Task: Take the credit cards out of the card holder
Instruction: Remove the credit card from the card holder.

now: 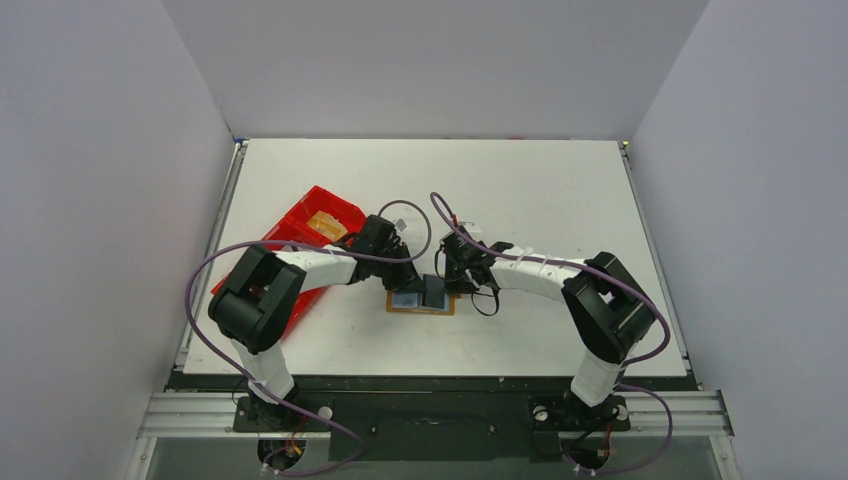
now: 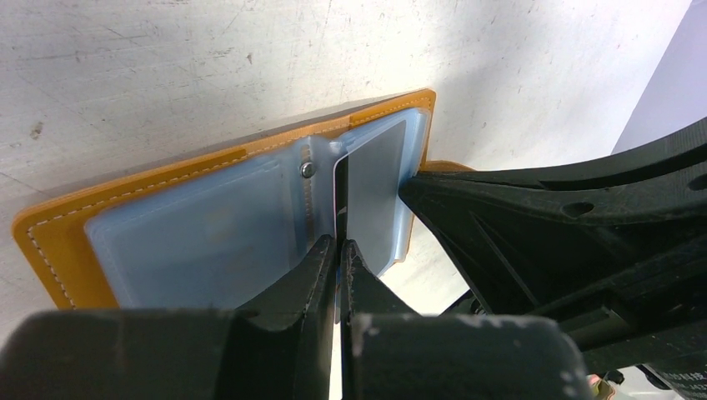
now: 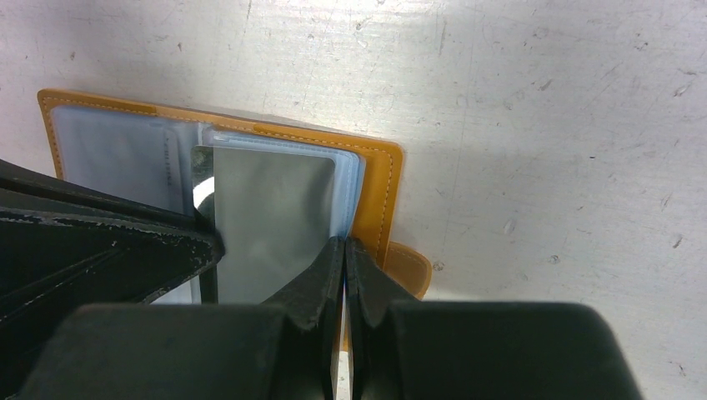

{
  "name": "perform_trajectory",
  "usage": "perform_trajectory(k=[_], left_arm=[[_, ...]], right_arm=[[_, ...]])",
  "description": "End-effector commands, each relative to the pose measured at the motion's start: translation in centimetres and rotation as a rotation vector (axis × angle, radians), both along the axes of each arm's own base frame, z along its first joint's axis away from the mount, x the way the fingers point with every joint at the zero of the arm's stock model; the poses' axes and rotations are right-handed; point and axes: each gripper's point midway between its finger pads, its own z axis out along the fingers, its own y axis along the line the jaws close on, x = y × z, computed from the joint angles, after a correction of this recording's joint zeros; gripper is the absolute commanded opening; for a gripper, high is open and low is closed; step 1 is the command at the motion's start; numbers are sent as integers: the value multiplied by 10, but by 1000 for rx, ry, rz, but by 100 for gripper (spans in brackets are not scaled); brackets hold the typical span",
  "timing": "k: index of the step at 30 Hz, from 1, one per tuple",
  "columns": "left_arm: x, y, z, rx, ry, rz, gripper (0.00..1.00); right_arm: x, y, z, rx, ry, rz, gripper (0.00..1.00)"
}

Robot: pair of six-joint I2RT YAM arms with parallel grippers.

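The left gripper (image 2: 340,248) has its jaws pinched together on the thin edge of a credit card (image 3: 267,221), which stands up from the middle fold of the card holder (image 2: 58,242). The grip looks meant to slide that card out of its clear sleeve. The right gripper (image 3: 343,248) has its jaws closed on the outer edge of a clear sleeve. Its tips bear on the holder's right-hand edge, just above the closure tab (image 3: 408,267) — probably to pin the holder so it does not lift with the card.

The holder lies open and flat, its tan border framing pale blue-grey sleeves. To the left of the holder, behind the left arm, sits a red tray (image 1: 300,235). The holder rests on a scuffed white table (image 1: 520,190), and plain pale walls stand beyond it on three sides.
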Motion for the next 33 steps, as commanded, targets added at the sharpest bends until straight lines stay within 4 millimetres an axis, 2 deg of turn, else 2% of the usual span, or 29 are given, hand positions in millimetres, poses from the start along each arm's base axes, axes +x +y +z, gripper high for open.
perform_trajectory(k=[1, 23, 33], left_arm=[[10, -12, 15, -74, -56, -13, 0], [19, 30, 15, -47, -80, 45, 0], [17, 32, 13, -42, -81, 36, 0]], right_arm=[[-3, -20, -22, -90, 27, -14, 0], [0, -31, -27, -124, 34, -29, 0], [0, -31, -27, -125, 33, -28, 0]])
